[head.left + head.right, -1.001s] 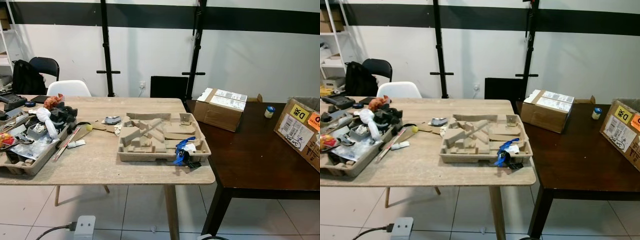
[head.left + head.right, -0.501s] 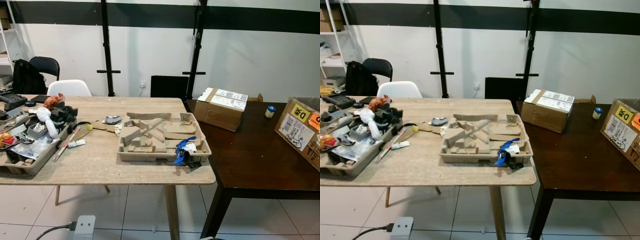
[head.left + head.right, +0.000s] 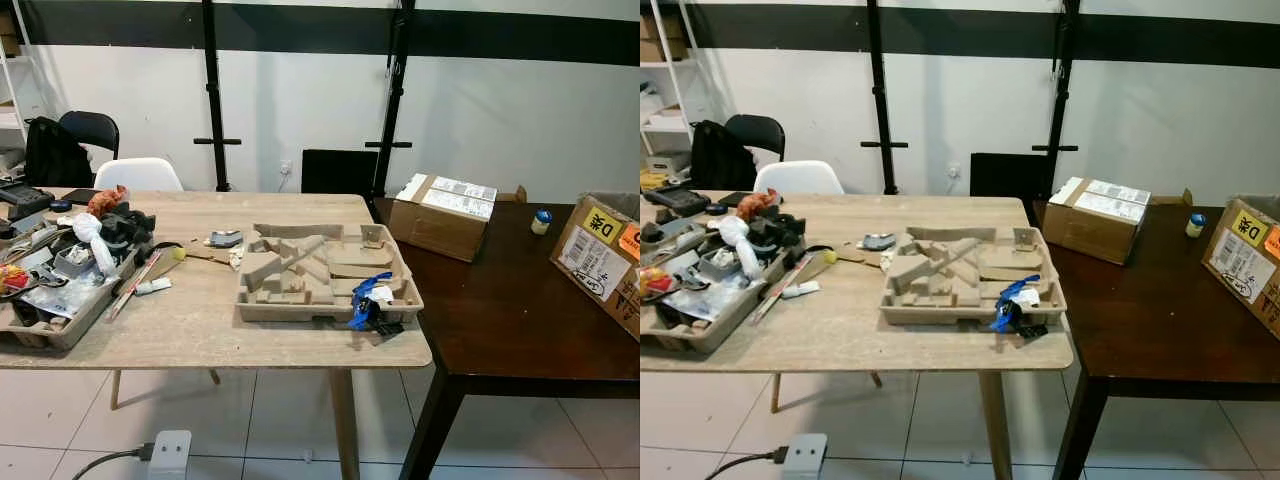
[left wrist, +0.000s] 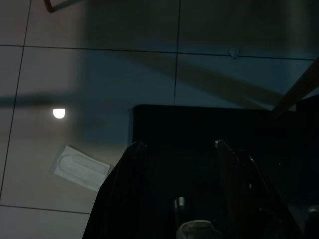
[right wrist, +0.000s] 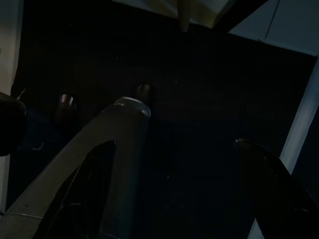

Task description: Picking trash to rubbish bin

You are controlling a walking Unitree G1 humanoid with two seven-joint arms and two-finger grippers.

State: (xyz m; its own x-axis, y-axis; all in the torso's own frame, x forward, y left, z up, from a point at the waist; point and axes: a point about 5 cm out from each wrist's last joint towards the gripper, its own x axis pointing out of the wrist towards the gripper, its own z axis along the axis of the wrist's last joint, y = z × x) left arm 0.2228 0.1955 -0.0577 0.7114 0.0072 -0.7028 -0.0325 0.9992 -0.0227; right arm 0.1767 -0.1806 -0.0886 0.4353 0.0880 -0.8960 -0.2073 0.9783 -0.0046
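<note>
Hanging idle, left pincer point(image 4: 177, 149) and right pincer point(image 5: 194, 134) open, empty; box label point(image 3: 600, 225) reads "D"

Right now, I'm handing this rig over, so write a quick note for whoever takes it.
Left gripper and right gripper hang idle, both open and empty.
The blue and white scrap lies on the front right corner of the pulp tray on the light wooden table. More clutter fills the tray at the left.
Nothing is picked yet.
Left to do: approach the table, grasp the trash, carry it to a bin.
</note>
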